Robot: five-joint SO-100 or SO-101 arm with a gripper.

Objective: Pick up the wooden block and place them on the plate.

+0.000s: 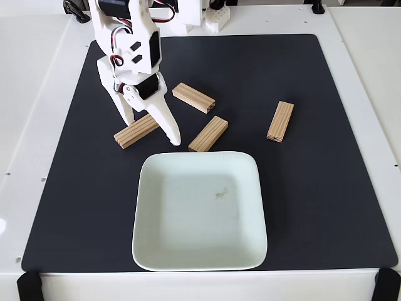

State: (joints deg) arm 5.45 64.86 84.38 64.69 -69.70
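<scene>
Wooden blocks, four alike, all lying on the black mat (pixel 326 157) above the plate (pixel 250 251), which holds nothing. Leftmost block (pixel 135 132) sits between the spread jaws of the white gripper (pixel 150 128), one finger either side, apparently not yet pinched. Second block (pixel 193 98) lies just right of the gripper; third block (pixel 208 134) near the plate's upper rim; fourth block (pixel 280 121) well apart to the right. Progress judged: no placement made; all four transfers remain

A large black square mat (pixel 326 188) is lying on a white table (pixel 37 94); two black clamps (pixel 28 286) are sitting at the mat's near corners.
</scene>
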